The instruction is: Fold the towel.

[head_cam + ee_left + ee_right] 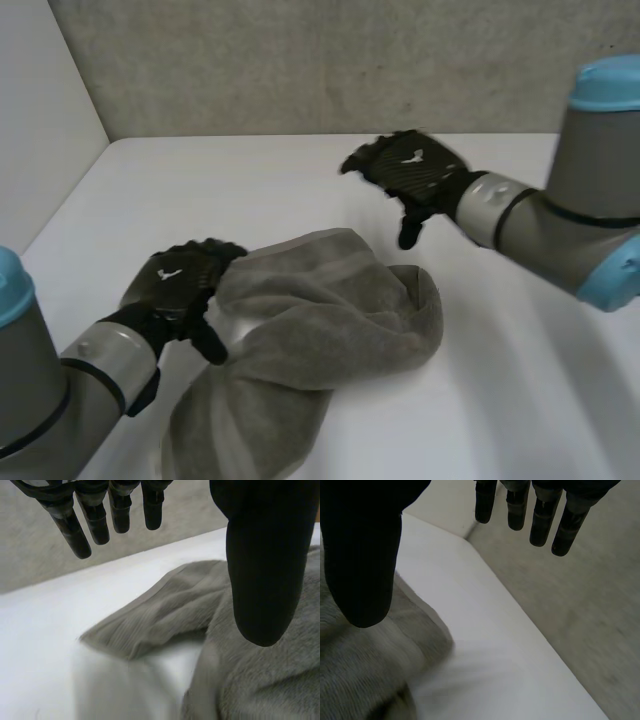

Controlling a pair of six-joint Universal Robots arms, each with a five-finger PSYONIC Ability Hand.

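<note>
Both white-marked hands are hovering spread, holding nothing; left hand (180, 282) beside the towel (320, 325); right hand (415, 172) near its far edge.

Towel (320, 320) on counter (250, 190), one hand at each side.
Towel lies crumpled across the counter's near middle, trailing toward the near-left edge. Left hand (180, 280) just beside its left edge; right hand (415, 170) behind its right end, apart from it. Wall (300, 60) behind the counter.
</note>
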